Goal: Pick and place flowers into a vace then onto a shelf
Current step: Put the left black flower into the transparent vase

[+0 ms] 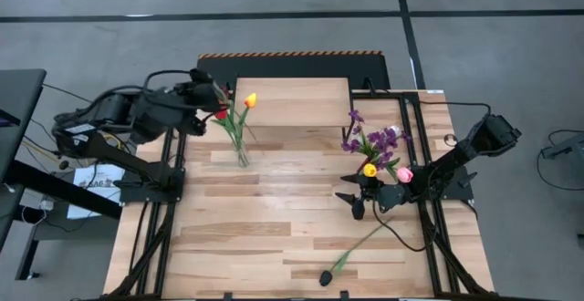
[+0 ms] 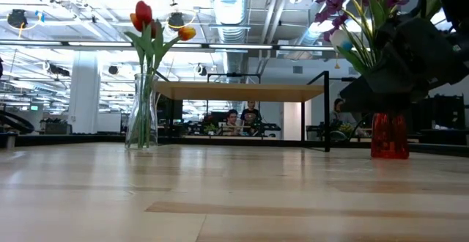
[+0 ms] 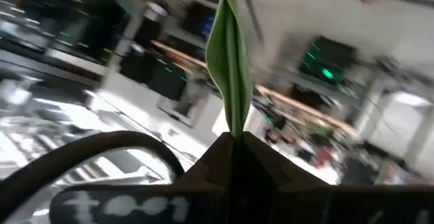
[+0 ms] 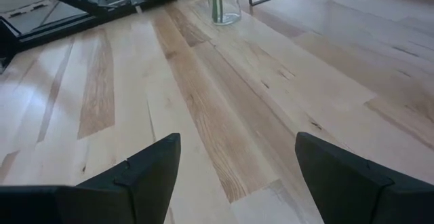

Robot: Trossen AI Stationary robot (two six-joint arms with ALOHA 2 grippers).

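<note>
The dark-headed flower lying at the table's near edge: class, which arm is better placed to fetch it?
Probably the right: its open claw hovers nearest the loose flower; the left claw, shut on a green stem, is far off.

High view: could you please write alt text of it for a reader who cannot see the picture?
Seen from above, the left pincer is shut on a flower stem over a clear glass vase holding red and orange flowers, beside the light-wood shelf. The right pincer hangs open near a bunch of purple, yellow and pink flowers; one dark-headed flower lies on the table.
</note>
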